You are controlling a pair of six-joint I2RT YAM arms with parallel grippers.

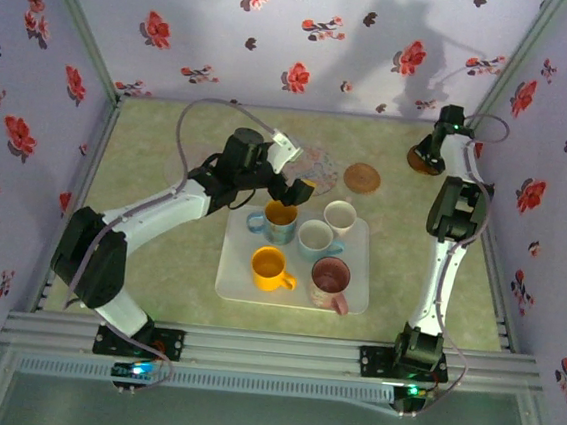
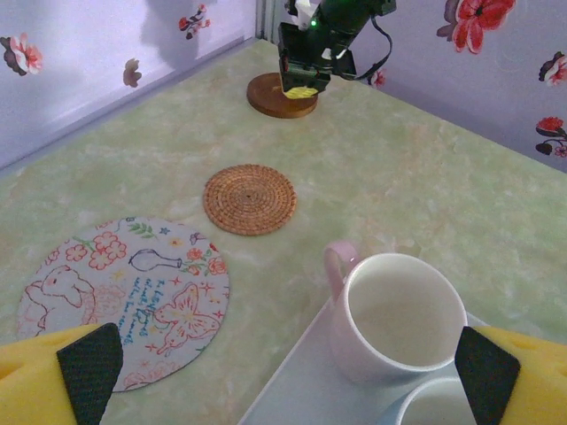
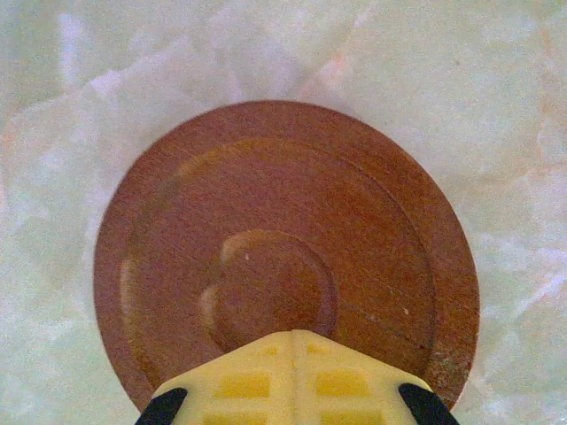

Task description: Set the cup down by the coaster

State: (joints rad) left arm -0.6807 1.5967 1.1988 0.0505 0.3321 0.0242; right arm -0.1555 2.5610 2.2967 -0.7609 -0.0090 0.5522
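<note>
The left tool [image 1: 294, 187], fingers wide apart, hovers over the tray [image 1: 236, 268], where the white cup [image 2: 399, 319] stands (among four others). The right tool [image 3: 292, 379], fingers together, hangs over the brown coaster [image 3: 283, 221] on the counter [image 2: 425, 177].

Top view: dim, violet-blue cast, soft throughout; light from the near side, throwing faint arm shadows on the back wall [image 1: 412, 24]; white tray [image 1: 361, 245] the brightest area, without glare. Left wrist view: brighter, middle distance sharp; left fingertips [image 2: 44, 385] blurred at the lower corners. Right wrist view: close, soft focus; wooden coaster [image 3: 283, 221] with dull sheen; right fingertips [image 3: 292, 376] blurred.
</note>
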